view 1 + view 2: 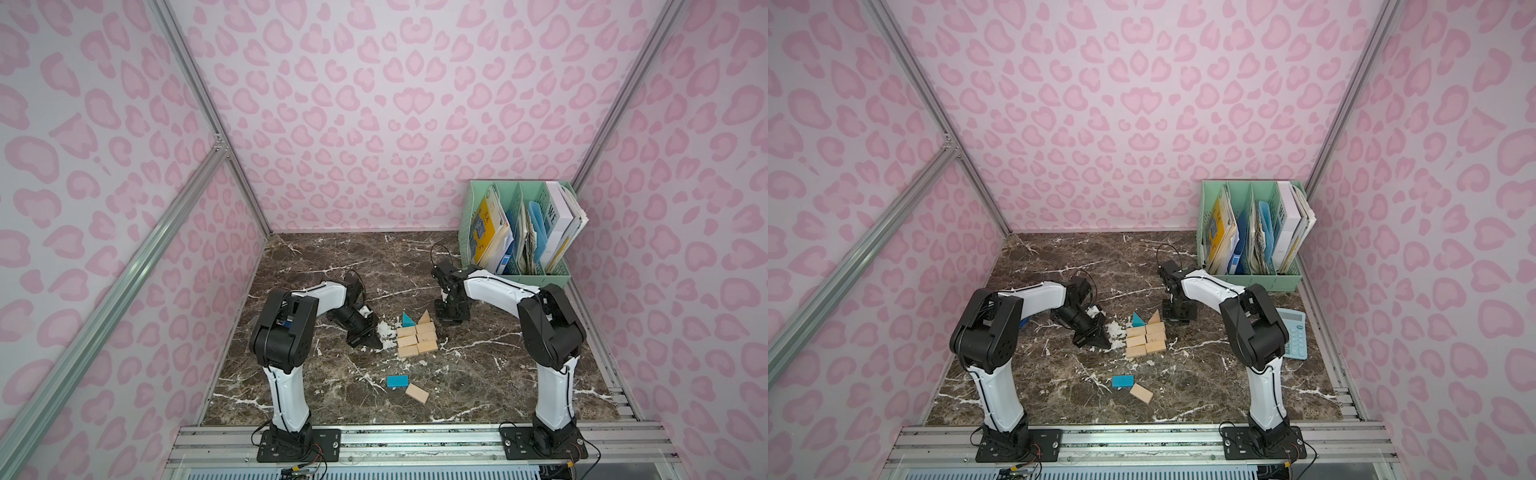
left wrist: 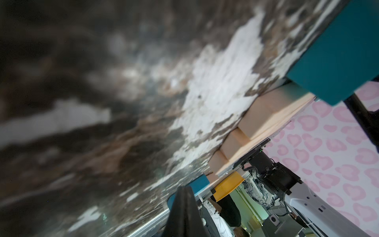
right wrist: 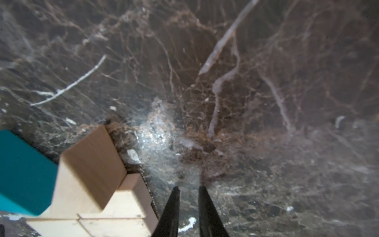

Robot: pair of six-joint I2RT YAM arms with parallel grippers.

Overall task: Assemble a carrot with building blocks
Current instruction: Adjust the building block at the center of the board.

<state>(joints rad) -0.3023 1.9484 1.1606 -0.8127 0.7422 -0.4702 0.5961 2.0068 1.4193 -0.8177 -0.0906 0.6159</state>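
The carrot body (image 1: 417,340) (image 1: 1145,340) is a two-wide slab of several tan building blocks lying flat mid-table. At its far end stand a blue triangle (image 1: 408,320) (image 3: 22,174) and a tan triangle (image 1: 424,318) (image 3: 90,164). Nearer the front lie a loose blue rectangle (image 1: 397,381) (image 1: 1122,381) and a loose tan rectangle (image 1: 417,393) (image 1: 1141,393). My left gripper (image 1: 376,343) (image 2: 185,187) is shut and empty, low on the table just left of the body. My right gripper (image 1: 451,318) (image 3: 188,189) points down just right of the tan triangle, its jaws a narrow gap apart, holding nothing.
A green file organizer (image 1: 521,232) (image 1: 1252,232) full of papers stands at the back right. A light-blue calculator (image 1: 1293,334) lies at the right edge behind my right arm. Pink patterned walls close in three sides of the dark marble table (image 1: 332,266).
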